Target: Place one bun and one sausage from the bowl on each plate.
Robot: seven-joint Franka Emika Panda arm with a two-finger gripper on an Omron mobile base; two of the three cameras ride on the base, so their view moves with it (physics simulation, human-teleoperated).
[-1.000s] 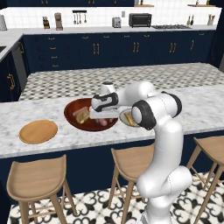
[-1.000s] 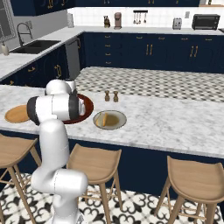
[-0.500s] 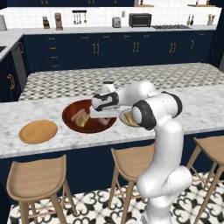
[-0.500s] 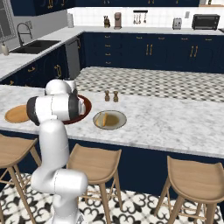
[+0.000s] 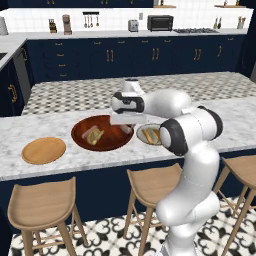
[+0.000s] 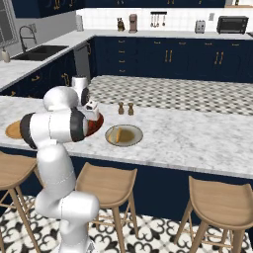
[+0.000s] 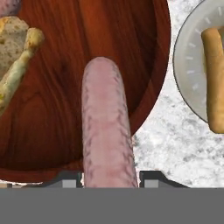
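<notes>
The gripper (image 7: 109,177) had clamped its fingers on a slim pinkish sausage (image 7: 107,127) (faintly cross-hatched skin) above the glossy red-brown wooden bowl (image 7: 87,57). A speckled tan bun (image 7: 15,57) lay inside; another bun (image 7: 214,78) rested on the grey-rimmed plate (image 7: 186,61) beside it.
</notes>
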